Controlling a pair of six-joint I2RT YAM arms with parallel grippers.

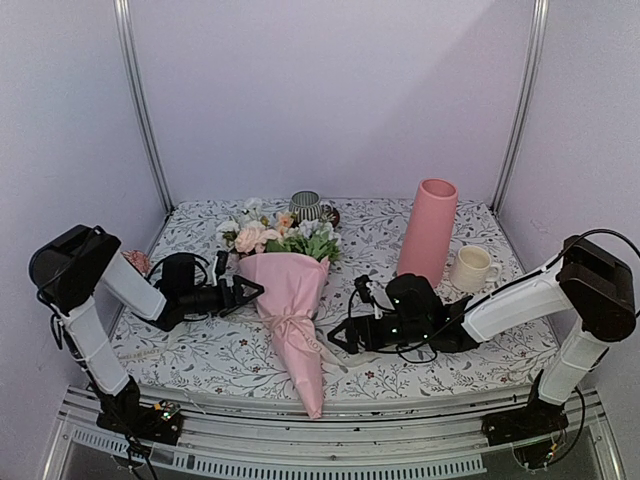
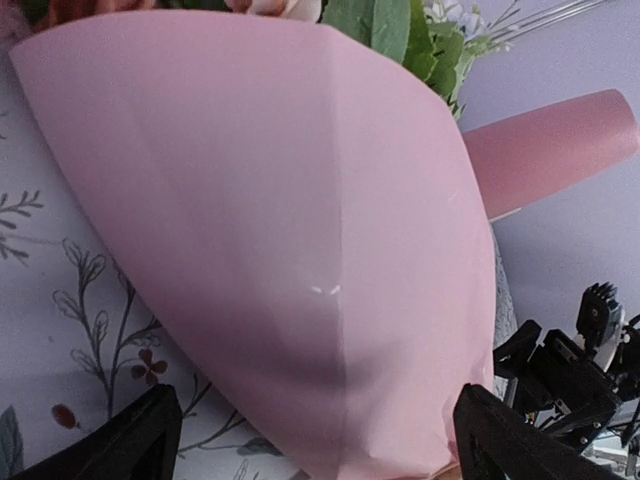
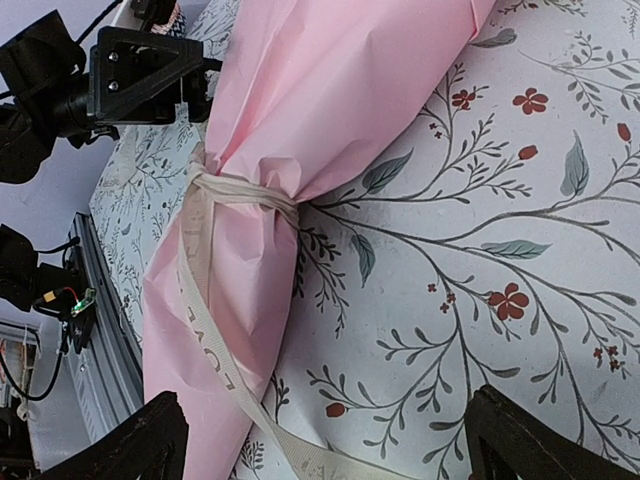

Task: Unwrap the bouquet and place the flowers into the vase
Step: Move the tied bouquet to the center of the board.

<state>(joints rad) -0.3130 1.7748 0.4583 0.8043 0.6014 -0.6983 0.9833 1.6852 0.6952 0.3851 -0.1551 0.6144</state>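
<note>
"Judging by the cream ribbon (image 3: 205,330), had the unwrapping even begun?" asked the first.

"I'd say not. The bouquet (image 1: 287,310) lay across the middle of the table (image 1: 200,350), blooms toward the far edge and its tip poking past the near edge. The knot (image 3: 250,190) was tight round the waist of the pink paper (image 2: 280,220). The left gripper (image 1: 243,291) stood spread just beside the cone's left flank. The right gripper (image 1: 338,338) was spread near the knot on the other side. Neither pinched anything."

"So the next move?"

"Probably the ribbon. One gripper would need to catch the loose tail and pull while the other steadied the cone. That tail lay flat along the paper and the cloth, so a low, shallow pinch seemed called for. The vase (image 1: 428,230) stood upright toward the far right corner, well apart from the bouquet, with a cream mug (image 1: 470,268) just beside it."

"And what couldn't you make out?"

"The stems, wholly inside the paper. Whether the knot was a bow or a plain tie. The ribbon's end, cut off at the bottom of the right wrist view. The left wrist view was nearly all paper, with the flowers (image 1: 270,238) cropped at its top. I couldn't tell whether the left fingers touched the cone."
</note>
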